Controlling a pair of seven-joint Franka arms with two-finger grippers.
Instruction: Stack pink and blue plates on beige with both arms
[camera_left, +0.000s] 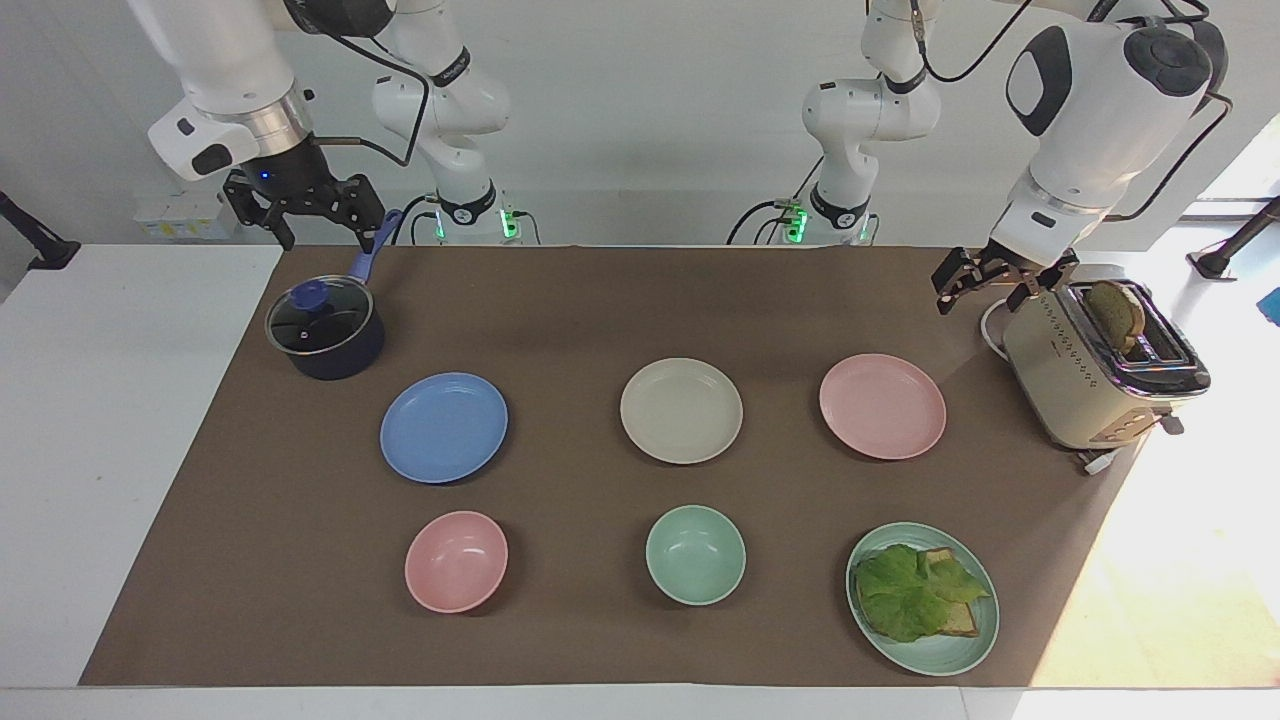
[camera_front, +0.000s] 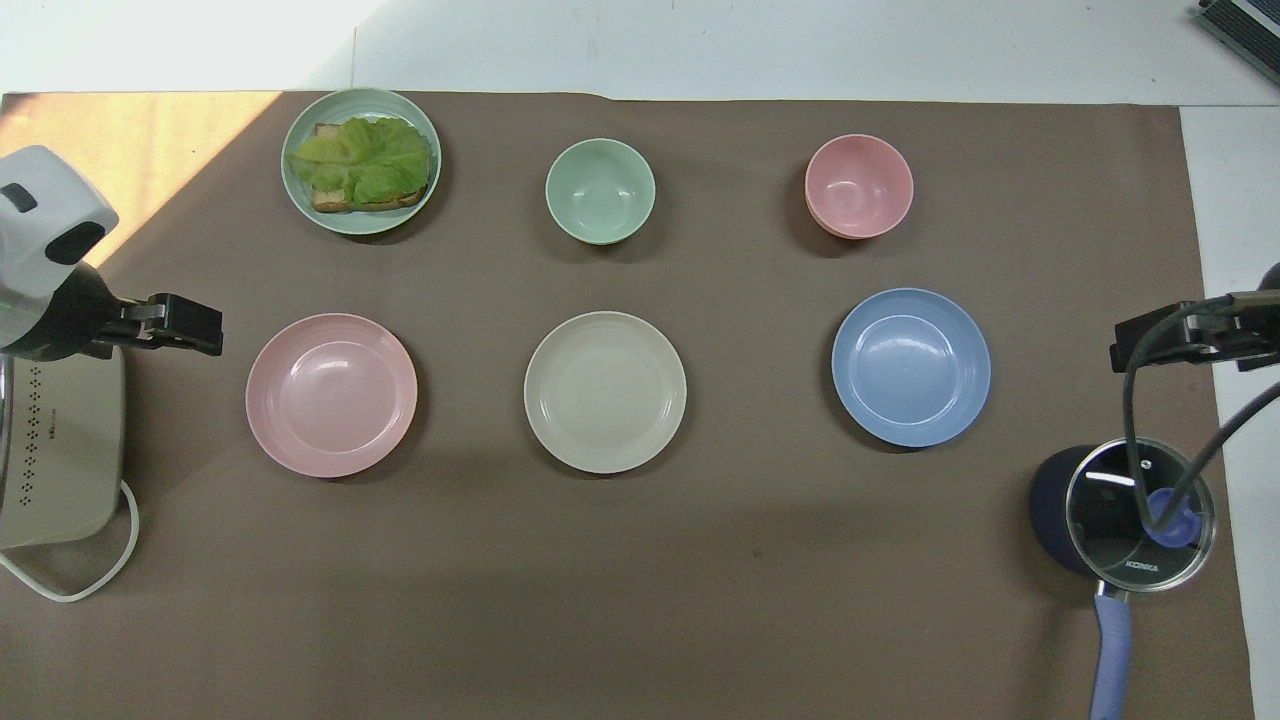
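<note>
- Nearest the robots, the left gripper (camera_left: 985, 283) hung released and empty in the air beside the toaster (camera_left: 1100, 370), at the left arm's end of the desk (camera_left: 560, 300). The right gripper (camera_left: 305, 215) hung released and empty over the desk edge by the dark lidded saucepan (camera_left: 325, 330).
- Risk: a low sweep by either arm could clip the toaster or the saucepan's glass lid, as both stood just beside the grippers.
- Middle row: the pink plate (camera_left: 882, 406), beige plate (camera_left: 681, 410) and blue plate (camera_left: 444, 427) lay flat on the brown mat, well apart, the beige one between the other two. Nothing was stacked yet.
- All three were shallow, round and slightly glossy, with low raised rims.
- Risk: the rims sat close to the mat, so a two-finger gripper would probably have little edge to pinch; a plate held by one edge could tilt, slip or land off-centre on the beige plate.
- Risk: both arms converging on the beige plate could collide.
- Farthest row: a pink bowl (camera_left: 456, 561), a mint bowl (camera_left: 695, 554) and a mint plate (camera_left: 925, 598) carrying bread and lettuce. The pink bowl's colour could invite a wrong pick.
</note>
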